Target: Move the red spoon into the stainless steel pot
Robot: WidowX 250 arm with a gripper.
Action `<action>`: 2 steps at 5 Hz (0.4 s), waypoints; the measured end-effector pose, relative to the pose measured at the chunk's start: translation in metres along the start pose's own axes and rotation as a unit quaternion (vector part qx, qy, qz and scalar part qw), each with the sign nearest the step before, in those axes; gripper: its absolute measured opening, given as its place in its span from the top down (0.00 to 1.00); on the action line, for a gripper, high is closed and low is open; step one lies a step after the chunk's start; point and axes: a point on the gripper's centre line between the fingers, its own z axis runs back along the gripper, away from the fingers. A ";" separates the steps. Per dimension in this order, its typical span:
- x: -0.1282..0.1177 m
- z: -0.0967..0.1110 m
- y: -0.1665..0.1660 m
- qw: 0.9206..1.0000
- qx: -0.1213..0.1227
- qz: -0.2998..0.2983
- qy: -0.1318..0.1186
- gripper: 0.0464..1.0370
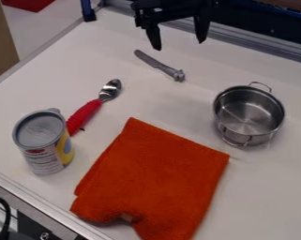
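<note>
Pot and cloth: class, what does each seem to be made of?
The pot looks like polished metal, probably steel: silvery, with bright reflections inside. The cloth seems a matte textile, perhaps microfibre or cotton: it lies folded, without shine, its surface finely textured.

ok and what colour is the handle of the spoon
The spoon's handle is red, seen best in the camera view.
</note>
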 end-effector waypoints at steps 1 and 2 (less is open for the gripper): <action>-0.004 -0.010 0.004 1.000 0.012 0.000 0.013 0.04; -0.004 -0.016 0.015 0.998 0.050 -0.028 0.003 0.04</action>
